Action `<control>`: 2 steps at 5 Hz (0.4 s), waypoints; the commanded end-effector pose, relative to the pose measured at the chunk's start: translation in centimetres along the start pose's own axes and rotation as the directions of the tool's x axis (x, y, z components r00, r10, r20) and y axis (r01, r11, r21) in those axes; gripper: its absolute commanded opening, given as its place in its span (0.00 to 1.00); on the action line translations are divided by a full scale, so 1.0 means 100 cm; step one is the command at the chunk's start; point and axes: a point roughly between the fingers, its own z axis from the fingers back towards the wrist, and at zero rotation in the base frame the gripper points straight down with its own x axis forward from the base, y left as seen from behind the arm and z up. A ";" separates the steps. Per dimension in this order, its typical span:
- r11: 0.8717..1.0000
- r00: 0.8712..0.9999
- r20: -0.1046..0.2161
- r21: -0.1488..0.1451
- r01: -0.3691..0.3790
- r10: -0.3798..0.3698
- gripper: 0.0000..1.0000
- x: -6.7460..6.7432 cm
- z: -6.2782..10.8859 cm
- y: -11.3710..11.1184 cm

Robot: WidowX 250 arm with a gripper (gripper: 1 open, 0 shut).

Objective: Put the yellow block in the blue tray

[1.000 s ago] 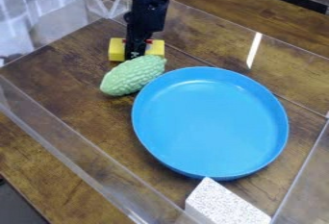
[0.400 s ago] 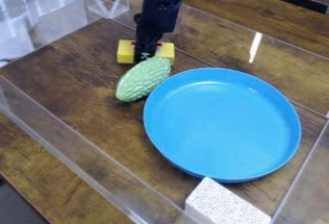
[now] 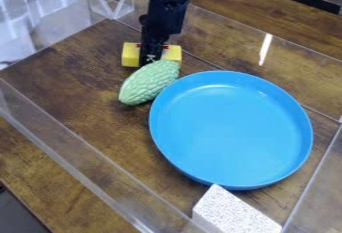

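Observation:
The yellow block lies on the dark wooden table at the upper left, partly covered by my gripper, which comes straight down from above. The black fingers are shut on the block at table level. A red-and-white mark shows on the block beside the fingers. The blue tray, a big round shallow dish, sits right of centre and holds nothing. It lies below and to the right of the gripper.
A green bumpy vegetable-like lump lies between the block and the tray's left rim, close to both. A white speckled sponge-like block sits at the bottom edge. Clear plastic walls enclose the table.
The block, gripper, green lump and tray shifted slightly to the right between one second ago and the later frames. The gripper stays shut on the block at the table. The green lump has turned slightly.

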 end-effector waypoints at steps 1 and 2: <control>0.993 0.998 0.070 0.116 -0.017 0.009 0.00 0.005 0.050 0.017; 0.994 0.997 0.071 0.108 -0.017 0.010 0.00 0.005 0.050 0.016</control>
